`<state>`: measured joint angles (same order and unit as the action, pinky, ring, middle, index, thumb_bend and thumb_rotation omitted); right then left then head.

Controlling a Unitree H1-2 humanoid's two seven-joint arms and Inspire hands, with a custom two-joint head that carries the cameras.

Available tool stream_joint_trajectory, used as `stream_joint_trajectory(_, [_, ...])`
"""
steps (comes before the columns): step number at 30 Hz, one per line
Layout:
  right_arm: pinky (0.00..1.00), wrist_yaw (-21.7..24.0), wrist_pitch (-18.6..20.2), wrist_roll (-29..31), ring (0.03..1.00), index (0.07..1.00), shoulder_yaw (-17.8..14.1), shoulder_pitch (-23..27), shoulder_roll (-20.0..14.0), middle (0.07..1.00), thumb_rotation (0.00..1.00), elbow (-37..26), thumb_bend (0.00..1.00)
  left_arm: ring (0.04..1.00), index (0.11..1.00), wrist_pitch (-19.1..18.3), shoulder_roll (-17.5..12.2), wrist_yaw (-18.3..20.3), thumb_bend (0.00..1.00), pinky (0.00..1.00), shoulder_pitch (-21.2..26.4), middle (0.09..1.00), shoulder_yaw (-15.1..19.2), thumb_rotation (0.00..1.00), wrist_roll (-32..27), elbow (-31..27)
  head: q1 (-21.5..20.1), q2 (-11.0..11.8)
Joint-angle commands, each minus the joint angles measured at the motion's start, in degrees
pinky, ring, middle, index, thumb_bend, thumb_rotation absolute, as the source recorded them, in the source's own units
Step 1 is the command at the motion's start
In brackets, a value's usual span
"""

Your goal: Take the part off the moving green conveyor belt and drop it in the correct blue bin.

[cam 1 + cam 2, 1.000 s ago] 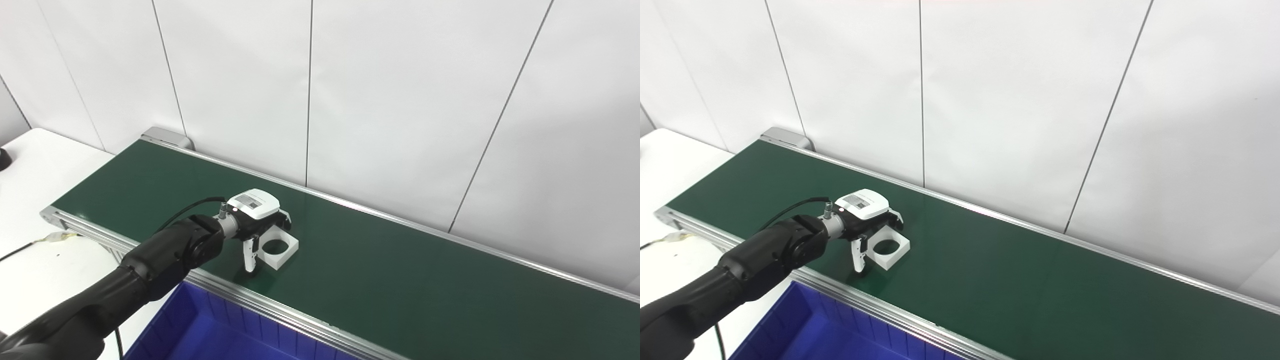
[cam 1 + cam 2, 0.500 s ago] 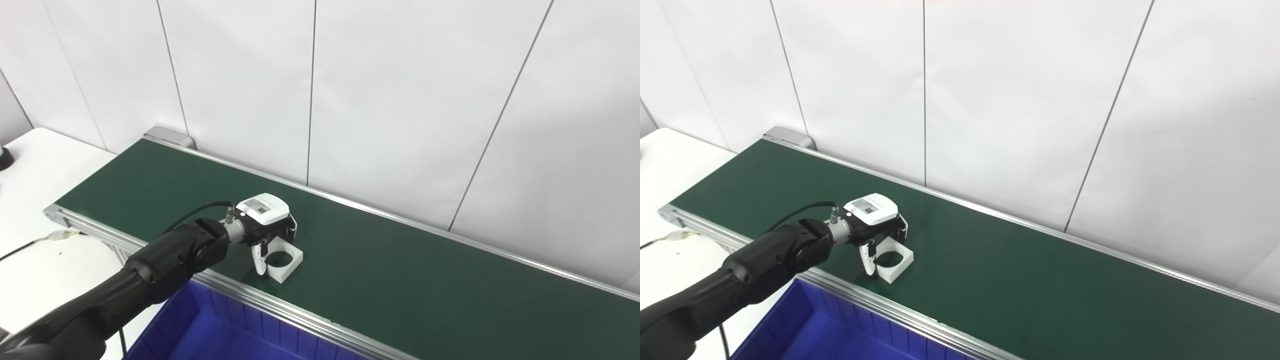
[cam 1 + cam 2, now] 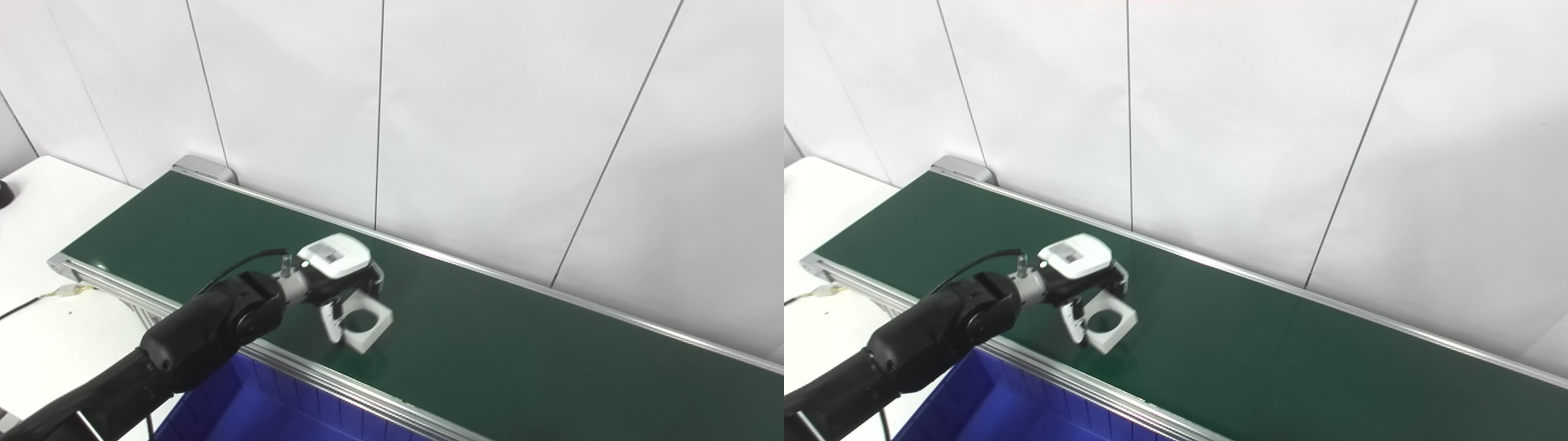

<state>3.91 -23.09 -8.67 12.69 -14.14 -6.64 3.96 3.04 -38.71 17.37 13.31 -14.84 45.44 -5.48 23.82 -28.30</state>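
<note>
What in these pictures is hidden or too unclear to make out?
- Blue bin: cut off by the bottom edge in both views; its contents and any other bins are unseen.
- White part: motion-blurred, edges smeared.
- Left hand: fingers mostly under its white cover.
- Label on that cover: too small to read.
- Right hand: out of frame.

The left hand (image 3: 340,275) holds the part (image 3: 365,323) just above the belt (image 3: 520,349), behind the bin (image 3: 257,410)
</note>
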Motion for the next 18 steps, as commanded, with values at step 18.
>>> stream_joint_trajectory(18, [0.76,-0.14,-2.24,-0.12,0.821,0.94,-0.56,-0.86,0.05,0.863,0.46,-4.08,0.65,0.496,0.497,-11.2,2.91,13.28,0.52,0.55,-9.3,0.467,8.62,0.0,-10.98,-28.6,-0.89,-4.09])
